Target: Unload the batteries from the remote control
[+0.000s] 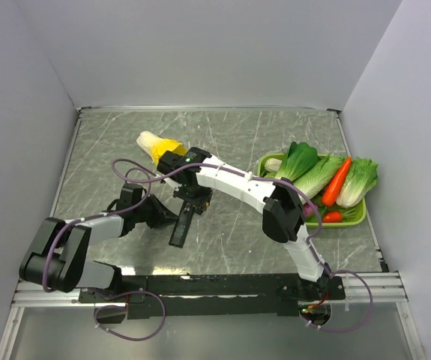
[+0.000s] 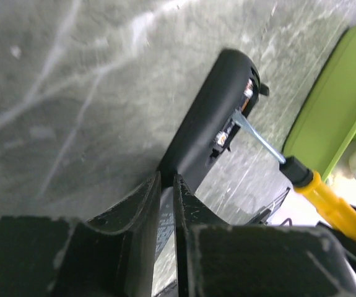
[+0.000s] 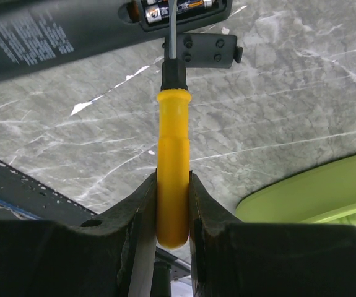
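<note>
The black remote control lies in the middle of the table; its open battery bay shows in the left wrist view. My left gripper is shut and empty, its tips at the remote's left side. My right gripper is shut on the yellow handle of a screwdriver. The metal tip of the screwdriver is in the bay, against the batteries, which sit inside the remote. Their metal ends also show in the left wrist view. A short black flat piece lies beside the bay.
A green tray with leafy greens, a carrot and other vegetables stands at the right. A yellow-white cabbage lies behind the right gripper. Grey walls stand on three sides.
</note>
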You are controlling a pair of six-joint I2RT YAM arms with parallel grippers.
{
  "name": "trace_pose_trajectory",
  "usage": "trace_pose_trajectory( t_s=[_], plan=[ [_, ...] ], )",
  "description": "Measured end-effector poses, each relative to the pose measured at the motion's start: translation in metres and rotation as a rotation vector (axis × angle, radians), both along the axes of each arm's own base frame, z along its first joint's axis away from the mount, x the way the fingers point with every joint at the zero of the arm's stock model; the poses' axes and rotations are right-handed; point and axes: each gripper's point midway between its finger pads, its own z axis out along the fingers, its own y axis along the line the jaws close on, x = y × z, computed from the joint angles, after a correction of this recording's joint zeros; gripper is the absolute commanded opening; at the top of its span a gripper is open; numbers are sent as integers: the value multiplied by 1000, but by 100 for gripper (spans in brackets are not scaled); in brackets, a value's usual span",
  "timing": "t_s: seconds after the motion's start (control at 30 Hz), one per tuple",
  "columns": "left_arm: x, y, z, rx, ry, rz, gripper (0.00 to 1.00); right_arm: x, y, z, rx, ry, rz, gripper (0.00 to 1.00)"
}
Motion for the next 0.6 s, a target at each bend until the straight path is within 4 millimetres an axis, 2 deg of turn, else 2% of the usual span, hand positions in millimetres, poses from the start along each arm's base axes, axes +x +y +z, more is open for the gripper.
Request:
trace_pose_trajectory(
  t_s=[0.37, 0.6],
  plan=[
    [-2, -5, 6, -21, -3, 4, 23, 2, -9, 3, -25, -25, 4, 0],
    [17, -9, 15, -28, -19, 23, 23, 5, -11, 4, -29, -26, 19, 0]
  ],
)
